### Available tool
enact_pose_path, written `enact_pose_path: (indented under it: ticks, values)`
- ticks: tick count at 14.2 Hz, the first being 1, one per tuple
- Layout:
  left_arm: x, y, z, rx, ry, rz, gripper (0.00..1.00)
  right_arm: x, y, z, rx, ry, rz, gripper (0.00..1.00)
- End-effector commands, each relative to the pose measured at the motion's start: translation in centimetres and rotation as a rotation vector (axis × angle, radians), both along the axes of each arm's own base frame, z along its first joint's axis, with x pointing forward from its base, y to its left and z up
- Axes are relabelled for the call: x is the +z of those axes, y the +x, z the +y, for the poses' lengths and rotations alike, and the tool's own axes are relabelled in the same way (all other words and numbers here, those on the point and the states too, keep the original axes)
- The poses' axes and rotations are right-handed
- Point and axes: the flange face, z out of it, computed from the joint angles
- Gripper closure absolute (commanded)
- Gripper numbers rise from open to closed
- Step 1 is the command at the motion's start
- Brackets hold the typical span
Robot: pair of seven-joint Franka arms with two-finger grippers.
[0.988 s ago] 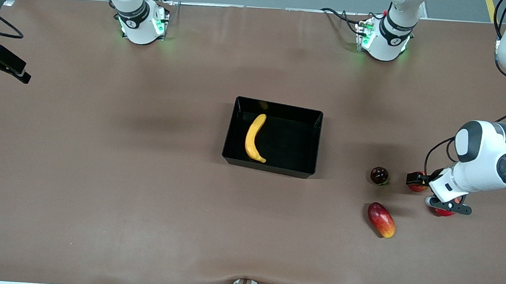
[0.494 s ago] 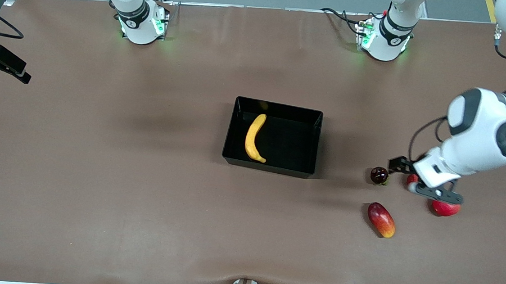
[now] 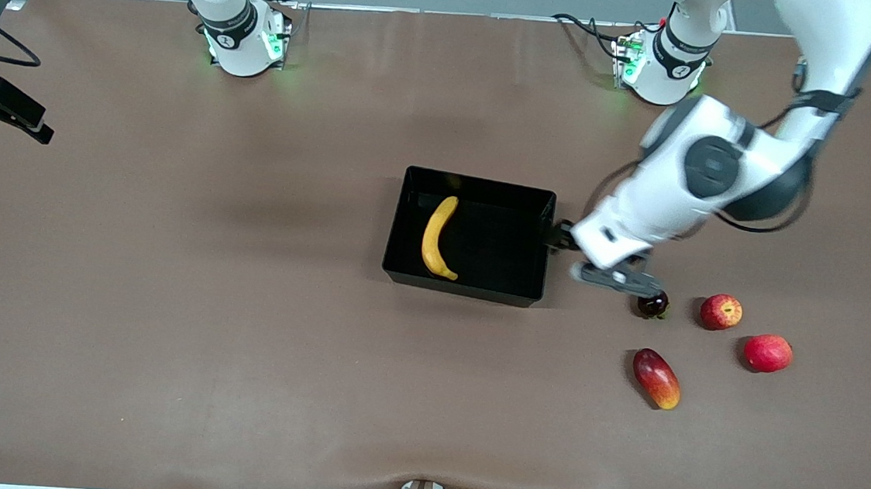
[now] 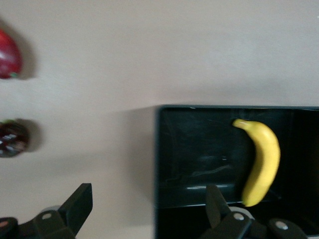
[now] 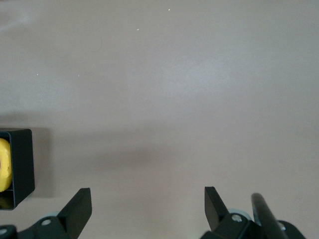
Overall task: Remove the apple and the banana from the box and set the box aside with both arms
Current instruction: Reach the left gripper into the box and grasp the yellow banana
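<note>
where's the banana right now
In the front view the banana lies inside the black box at mid-table, along the wall toward the right arm's end.

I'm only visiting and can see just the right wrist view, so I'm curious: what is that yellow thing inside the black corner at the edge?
Observer: It's a banana, lying in an open black box.
Operator: Is there any other fruit around?
Observer: Yes, an apple sits on the table outside the box, toward the left arm's end.
Operator: The right end effector here is open over bare table. Is the other arm holding anything?
Observer: No. The left end effector hangs open and empty over the box's wall at the left arm's end.
</note>
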Motion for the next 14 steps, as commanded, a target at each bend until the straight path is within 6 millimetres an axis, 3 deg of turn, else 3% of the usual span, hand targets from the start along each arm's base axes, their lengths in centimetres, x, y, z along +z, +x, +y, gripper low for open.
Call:
enact_pose_path:
  ticks: [1, 4, 6, 10, 14]
  values:
    - [-2.4, -1.1, -6.2, 0.002, 0.037, -0.011, 0.00, 0.1, 0.1, 0.1, 0.002, -0.002, 0.001, 0.00]
    - [-6.4, -2.8, -12.9, 0.063, 0.065, -0.019, 0.00, 0.1, 0.0, 0.0, -0.001, 0.001, 0.003, 0.00]
    - [-9.4, -3.7, -16.3, 0.084, 0.090, -0.038, 0.00, 0.1, 0.0, 0.0, -0.001, 0.003, 0.004, 0.00]
    - [-15.2, -5.7, -20.2, 0.109, 0.089, -0.093, 0.00, -0.1, 0.3, -0.2, -0.004, 0.001, 0.001, 0.00]
    - [-19.4, -6.6, -21.4, 0.124, 0.067, -0.109, 0.00, -1.2, 1.0, -0.4, -0.005, -0.003, 0.018, 0.00]
